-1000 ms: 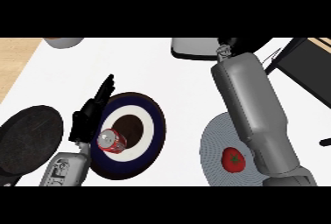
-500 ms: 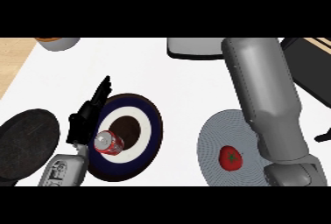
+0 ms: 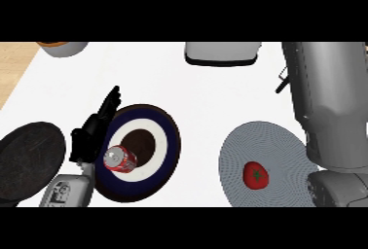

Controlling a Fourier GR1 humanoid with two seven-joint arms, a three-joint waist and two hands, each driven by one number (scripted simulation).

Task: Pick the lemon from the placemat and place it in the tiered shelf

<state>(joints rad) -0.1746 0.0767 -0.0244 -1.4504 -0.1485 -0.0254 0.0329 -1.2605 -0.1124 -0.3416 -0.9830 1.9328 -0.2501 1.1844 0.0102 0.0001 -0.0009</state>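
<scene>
White counter (image 3: pixel 179 92) seen from above; at right a round grey ribbed placemat (image 3: pixel 248 146) lies flat, and on its lower middle sits a small red rounded fruit with a dark green stem spot (image 3: pixel 256 175), looking more like a tomato than a lemon; nothing touches it; the right forearm (image 3: pixel 327 107) runs up the right edge, overlapping the placemat's right rim, and passes out of the top of the view, so the right hand does not show and its state cannot be told; left of centre lies a round plate (image 3: pixel 164 146) with a dark navy rim, a white ring and a dark brown centre; a red drinks can with a silver top (image 3: pixel 120 159) stands upright on the plate's left part; the left hand (image 3: pixel 92 131) rests just beside the plate's left edge, black fingers straight and pointing up the view, holding nothing, near the can but contact unclear; a dark round mat (image 3: pixel 28 160) lies at far left; a pale bowl (image 3: pixel 63 47) top left; a white dark-rimmed container (image 3: pixel 221 53) top centre.
</scene>
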